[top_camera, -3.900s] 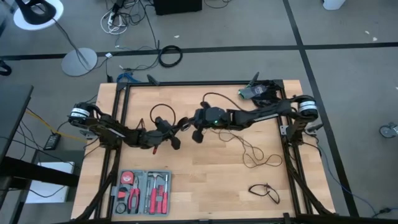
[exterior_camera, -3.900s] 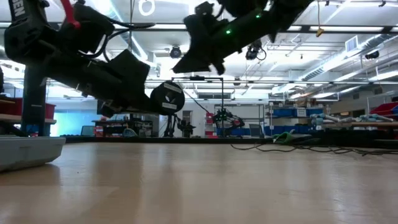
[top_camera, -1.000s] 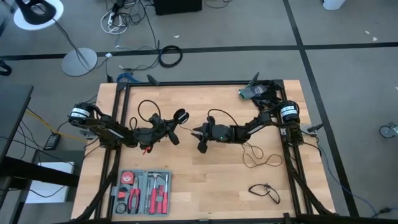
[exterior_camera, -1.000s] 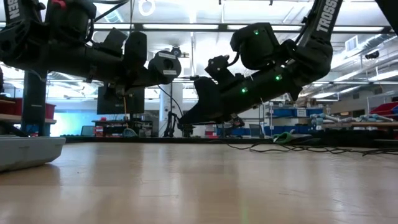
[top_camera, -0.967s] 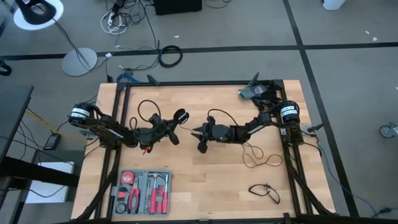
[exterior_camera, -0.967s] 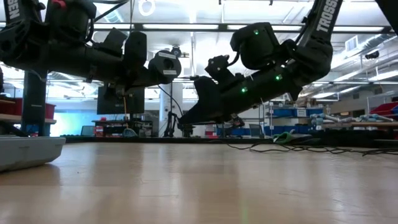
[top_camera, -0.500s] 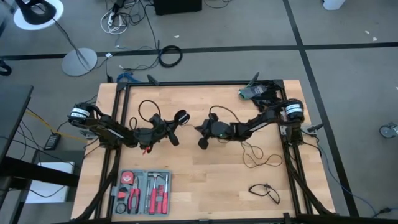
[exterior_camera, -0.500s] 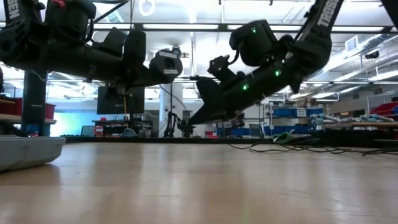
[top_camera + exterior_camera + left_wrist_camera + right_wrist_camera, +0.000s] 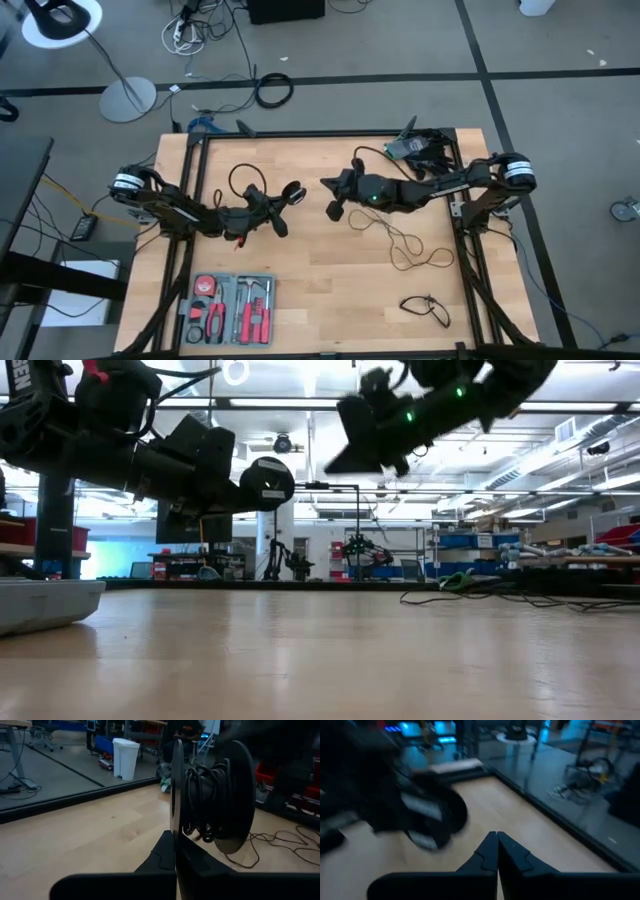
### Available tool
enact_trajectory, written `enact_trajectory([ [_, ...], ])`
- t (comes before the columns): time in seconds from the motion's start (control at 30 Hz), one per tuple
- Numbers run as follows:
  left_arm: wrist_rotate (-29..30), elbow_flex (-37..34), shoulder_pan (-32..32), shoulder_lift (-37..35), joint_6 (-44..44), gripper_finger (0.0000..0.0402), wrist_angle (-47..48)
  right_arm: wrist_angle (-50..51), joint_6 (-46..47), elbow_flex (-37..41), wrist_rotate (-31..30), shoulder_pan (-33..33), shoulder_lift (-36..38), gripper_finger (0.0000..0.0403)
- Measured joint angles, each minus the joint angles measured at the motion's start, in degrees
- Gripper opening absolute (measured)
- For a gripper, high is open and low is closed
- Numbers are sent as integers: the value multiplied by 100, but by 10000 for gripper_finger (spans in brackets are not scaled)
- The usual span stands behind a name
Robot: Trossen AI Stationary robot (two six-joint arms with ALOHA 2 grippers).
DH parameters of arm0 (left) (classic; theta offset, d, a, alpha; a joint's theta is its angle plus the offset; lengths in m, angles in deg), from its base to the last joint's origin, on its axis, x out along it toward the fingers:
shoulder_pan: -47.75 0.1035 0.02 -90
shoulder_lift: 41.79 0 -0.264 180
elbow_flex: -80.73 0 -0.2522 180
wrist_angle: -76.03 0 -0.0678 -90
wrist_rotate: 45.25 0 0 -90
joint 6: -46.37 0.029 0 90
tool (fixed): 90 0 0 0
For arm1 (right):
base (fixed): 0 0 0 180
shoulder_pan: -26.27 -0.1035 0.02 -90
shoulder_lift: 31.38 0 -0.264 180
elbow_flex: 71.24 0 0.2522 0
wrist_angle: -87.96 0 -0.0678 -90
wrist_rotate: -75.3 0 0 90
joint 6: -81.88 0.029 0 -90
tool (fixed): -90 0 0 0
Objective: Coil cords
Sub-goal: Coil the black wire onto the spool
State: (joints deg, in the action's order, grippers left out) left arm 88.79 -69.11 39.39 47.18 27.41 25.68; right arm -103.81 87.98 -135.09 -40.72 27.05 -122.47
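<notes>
From above, we see the left gripper (image 9: 283, 205) closed on a small spool (image 9: 291, 191), its fingertips pointing toward the right arm. The long cord (image 9: 395, 235) runs from the right gripper (image 9: 331, 197), whose fingers are pressed together, and trails away behind it in loose loops on the table (image 9: 330, 290). The spool lies just ahead of the right fingertips, near but apart; we judge the right arm must carry the cord across that gap and round the spool. A short cord (image 9: 425, 309) lies well apart, beyond the loops.

From table height, we see the spool (image 9: 267, 483) face-on as a round black disc with a pale label, its writing too small to read. The right gripper (image 9: 345, 460) hangs higher, beside it.

Through the left wrist camera, we see the closed fingers (image 9: 175, 850) pinching one flange of the spool (image 9: 212, 795), cord already wound between its flanges, the axle lying crosswise to the fingers.

Through the right wrist camera, the closed fingers (image 9: 496, 851) point past the blurred spool (image 9: 432, 820); we cannot see the cord here. No lettering is legible in this view.
</notes>
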Motion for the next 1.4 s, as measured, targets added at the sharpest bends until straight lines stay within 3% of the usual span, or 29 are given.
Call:
enact_trajectory([
  [0.2,125,5,13,0,-94,0,84,29,-465,-829,490,-192,-569,0],
  [0.33,163,8,13,0,-106,0,197,764,-626,-1260,165,-311,-782,0],
  [0.43,296,8,-25,0,-116,0,187,1570,-489,-1286,-153,-349,-696,1],
  [0.57,307,-27,-43,0,-118,0,100,2228,-245,-1091,171,-390,-568,5],
  [0.67,324,-77,-44,1,-118,0,-45,1804,23,-560,272,-477,-566,6],
  [0.9,260,-89,-44,2,-97,0,-216,-912,590,1090,325,-531,-624,6],
  [0.97,259,-91,-44,2,-97,0,-220,-1222,585,1372,324,-515,-659,9],
  [1.17,245,-92,-44,2,-90,0,-325,-1307,543,1328,447,-320,-1122,40],
  [1.4,245,-73,-42,2,-92,0,-416,-1372,-69,543,777,-188,-2044,108],
])
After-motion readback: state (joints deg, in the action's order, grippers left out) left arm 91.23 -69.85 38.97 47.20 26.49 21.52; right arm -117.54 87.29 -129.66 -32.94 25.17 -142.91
